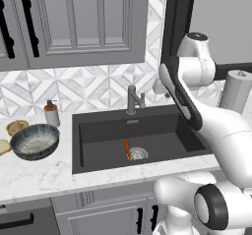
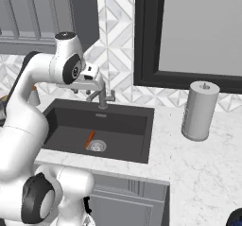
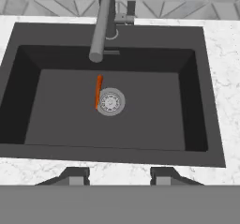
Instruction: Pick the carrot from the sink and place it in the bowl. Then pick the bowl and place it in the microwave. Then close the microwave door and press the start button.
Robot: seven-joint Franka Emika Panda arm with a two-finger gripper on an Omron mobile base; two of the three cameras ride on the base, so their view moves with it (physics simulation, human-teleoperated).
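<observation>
Beside the round drain (image 3: 111, 101), touching its left edge, the carrot (image 3: 98, 91) is seen lying flat on the floor of the sink (image 3: 42, 120), under the spout of the faucet (image 3: 101, 28). High above the drain, the end effector (image 3: 115, 177) is held with its fingers well parted and nothing between them, while the bowl (image 1: 35, 141) is left on the tabletop (image 1: 44, 172) to the left of the sink. For a clean pick, a straight descent clear of the faucet is judged best, with the fingers set across the carrot's width so that the drain's rim is not struck.
</observation>
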